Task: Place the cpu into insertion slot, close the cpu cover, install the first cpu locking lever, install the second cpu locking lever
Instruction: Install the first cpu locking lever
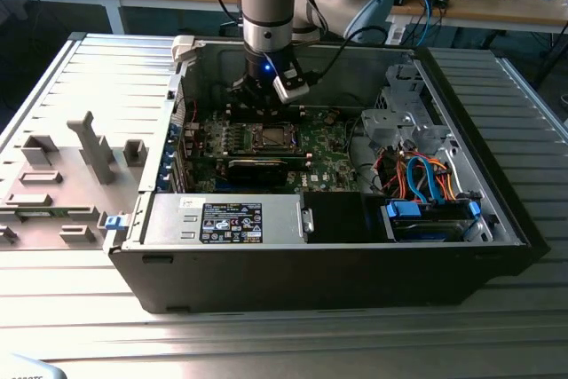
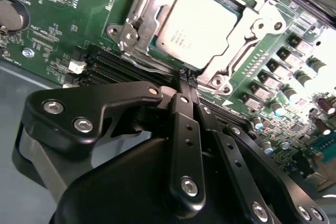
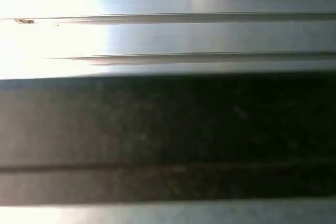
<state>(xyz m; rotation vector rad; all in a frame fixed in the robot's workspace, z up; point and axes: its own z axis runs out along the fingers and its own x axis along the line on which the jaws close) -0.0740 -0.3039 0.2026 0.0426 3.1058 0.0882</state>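
Note:
In the second wrist view the silvery-grey cpu (image 2: pixel 197 24) lies flat in the insertion slot (image 2: pixel 137 51) on the green board. The silver cpu cover (image 2: pixel 247 38) lies down around the chip's edges. My gripper (image 2: pixel 187 80) is shut, its two black fingers (image 2: pixel 185 124) pressed together with nothing seen between them. Their tips sit right at the socket's near edge, beside a thin metal lever (image 2: pixel 152 68) that runs along that edge. In the exterior view the gripper (image 1: pixel 264 99) hangs low inside the open computer case, just behind the insertion slot (image 1: pixel 269 137).
The case walls (image 1: pixel 293 268) surround the board. A black-and-white label (image 1: pixel 231 221) and a long black card (image 1: pixel 257 169) lie in front of the socket, with a drive cage and coloured cables (image 1: pixel 426 175) at the exterior view's right. Grey fixtures (image 1: pixel 93 148) stand outside the case.

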